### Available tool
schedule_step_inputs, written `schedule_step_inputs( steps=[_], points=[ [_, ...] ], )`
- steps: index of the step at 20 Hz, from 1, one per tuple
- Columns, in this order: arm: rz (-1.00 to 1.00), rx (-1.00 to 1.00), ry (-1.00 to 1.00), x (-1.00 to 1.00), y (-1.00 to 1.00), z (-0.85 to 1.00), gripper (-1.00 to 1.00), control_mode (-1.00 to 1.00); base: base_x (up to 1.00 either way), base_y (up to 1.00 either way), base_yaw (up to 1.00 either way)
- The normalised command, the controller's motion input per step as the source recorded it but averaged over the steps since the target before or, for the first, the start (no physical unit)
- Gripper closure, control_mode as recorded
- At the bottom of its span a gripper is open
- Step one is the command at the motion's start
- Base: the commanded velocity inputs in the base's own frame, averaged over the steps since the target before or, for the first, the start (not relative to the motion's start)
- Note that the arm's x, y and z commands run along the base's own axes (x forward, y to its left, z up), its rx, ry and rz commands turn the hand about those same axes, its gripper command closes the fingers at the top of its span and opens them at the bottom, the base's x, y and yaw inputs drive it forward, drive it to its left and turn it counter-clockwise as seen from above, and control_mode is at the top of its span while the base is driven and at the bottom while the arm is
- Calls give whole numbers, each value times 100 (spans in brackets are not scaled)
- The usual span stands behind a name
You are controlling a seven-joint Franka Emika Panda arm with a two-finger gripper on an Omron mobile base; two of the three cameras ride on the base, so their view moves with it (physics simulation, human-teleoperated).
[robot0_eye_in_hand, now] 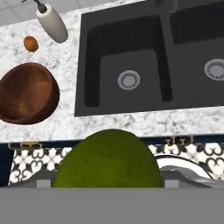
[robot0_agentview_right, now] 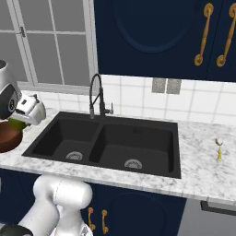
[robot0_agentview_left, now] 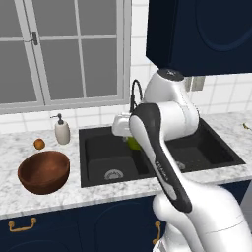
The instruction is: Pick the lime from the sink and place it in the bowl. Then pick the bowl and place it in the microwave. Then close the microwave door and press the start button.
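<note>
Above the sink [robot0_eye_in_hand: 131, 65], lime [robot0_eye_in_hand: 109, 159] in tool [robot0_eye_in_hand: 109, 183].

yellow-green lime [robot0_eye_in_hand: 109, 159], glossy reddish-brown bowl [robot0_agentview_left: 43, 171], matte black sink [robot0_agentview_right: 110, 143] (grey-veined white marble counter [robot0_agentview_right: 203, 166]).

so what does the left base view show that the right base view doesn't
Only the left base view: the orange fruit, the soap dispenser and the whole bowl on the counter left of the sink.

Only the right base view: gold handles on the upper cabinet.

Both: the black double-basin sink, the faucet, the window, wall outlets, a small yellow item on the counter right of the sink, and the lime held up at the pincer, clear of the sink.
</note>
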Motion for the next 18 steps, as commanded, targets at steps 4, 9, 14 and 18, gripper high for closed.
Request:
schedule_step_inputs(
  steps=[4,9,14,18],
  points=[
    [15,12,21,63,100,-20,100,-100,0,0,0],
    [15,8,20,60,80,-17,100,-100,0,0,0],
    [12,-4,16,49,63,-25,100,-100,0,0,0],
    [0,-23,2,42,72,-29,100,-100,0,0,0]
  ],
)
